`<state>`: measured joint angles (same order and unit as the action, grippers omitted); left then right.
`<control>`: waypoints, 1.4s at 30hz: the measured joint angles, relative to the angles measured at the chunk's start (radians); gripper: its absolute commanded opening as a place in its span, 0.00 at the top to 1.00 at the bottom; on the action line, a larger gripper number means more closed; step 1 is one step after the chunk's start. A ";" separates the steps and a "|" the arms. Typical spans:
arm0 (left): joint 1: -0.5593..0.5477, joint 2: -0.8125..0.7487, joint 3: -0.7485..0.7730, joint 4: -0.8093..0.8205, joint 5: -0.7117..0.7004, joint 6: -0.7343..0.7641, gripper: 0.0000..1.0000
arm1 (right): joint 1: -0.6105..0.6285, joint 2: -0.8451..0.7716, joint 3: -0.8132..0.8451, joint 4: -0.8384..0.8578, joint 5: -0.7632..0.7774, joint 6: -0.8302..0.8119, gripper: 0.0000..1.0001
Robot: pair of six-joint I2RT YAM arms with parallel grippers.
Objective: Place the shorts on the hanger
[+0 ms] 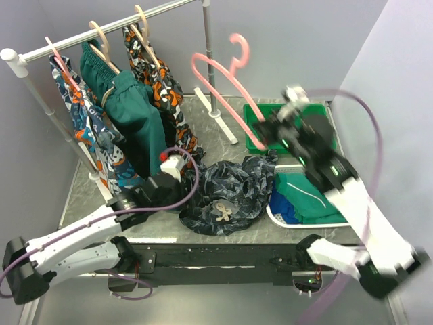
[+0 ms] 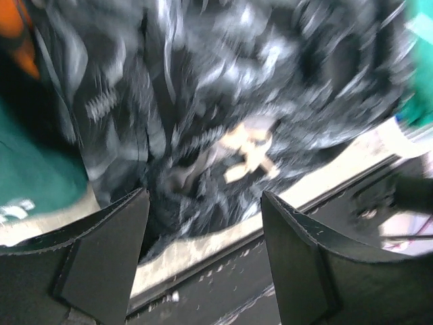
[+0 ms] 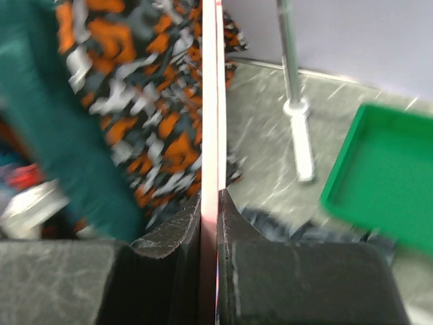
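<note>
The shorts [image 1: 230,193], dark with a pale leafy print and a white drawstring [image 2: 249,152], lie crumpled on the table near its front edge. My left gripper [image 1: 177,168] hovers just left of them, open, with nothing between its fingers [image 2: 203,203]. The wrist view shows the shorts [image 2: 223,95] ahead of the jaws, blurred. The pink hanger [image 1: 218,76] is held up in the air over the back of the table. My right gripper [image 1: 266,126] is shut on one end of it [image 3: 210,101], and the hanger runs straight out from between the jaws [image 3: 210,203].
A clothes rail [image 1: 101,30] at the back left carries plain green shorts [image 1: 132,115] and orange patterned shorts [image 1: 159,81] on wooden hangers. Its post [image 1: 208,61] stands mid-table. A green tray [image 1: 318,115] and a white basket of green clothes [image 1: 304,196] sit on the right.
</note>
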<state>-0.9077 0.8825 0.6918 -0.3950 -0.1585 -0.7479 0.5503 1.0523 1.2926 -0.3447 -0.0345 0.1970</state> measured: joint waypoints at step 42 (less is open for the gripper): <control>-0.087 0.231 -0.010 -0.051 -0.298 -0.174 0.64 | 0.161 -0.573 0.023 -1.020 -0.179 0.307 1.00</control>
<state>-0.9947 1.1137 0.6823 -0.4465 -0.4568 -0.9222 0.7113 0.4789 1.3151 -1.3651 -0.2134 0.5037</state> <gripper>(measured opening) 0.382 0.139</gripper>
